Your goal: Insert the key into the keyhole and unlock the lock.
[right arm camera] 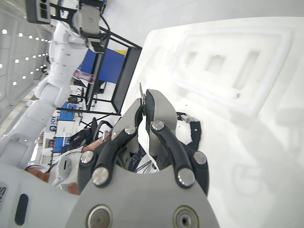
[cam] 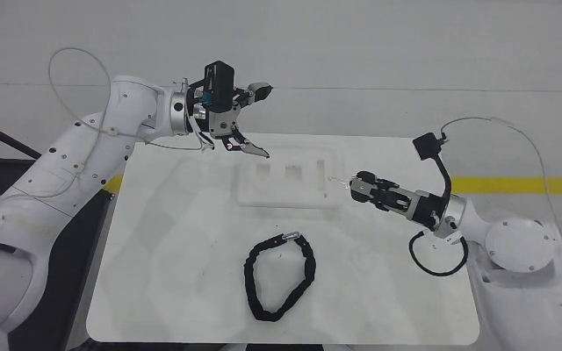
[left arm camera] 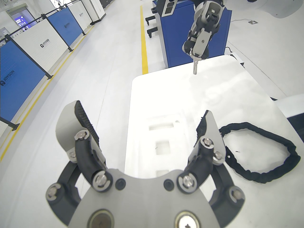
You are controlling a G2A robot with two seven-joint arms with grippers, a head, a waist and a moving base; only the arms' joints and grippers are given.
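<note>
Table (cam: 176,263) in the top view carries a white foam tray (cam: 290,200) on its far half and the lock (cam: 255,281), a black sleeved chain loop, lying flat on the near half with its metal end turned toward the tray. My left gripper (cam: 263,120) hangs above the table's far edge, splayed wide with nothing in it. My right gripper (cam: 356,186) sits just beside the tray's right edge, pinching the key (cam: 338,182), whose blade points toward the tray. In the left wrist view I see my 2 fingers (left arm camera: 68,124) spread apart over the tray (left arm camera: 140,131). The lock (left arm camera: 261,178) rests on the table beside the tray, and the right gripper (left arm camera: 198,50) is farther off with the key (left arm camera: 195,67) held about level above the tabletop. In the right wrist view the fingers (right arm camera: 159,110) are clamped on the key (right arm camera: 141,93), with only a sliver of metal showing past them. The lock's (right arm camera: 196,129) metal end peeks out behind 1 finger, apart from the key. The tray (right arm camera: 261,100) with its 3 recesses lies beyond.
</note>
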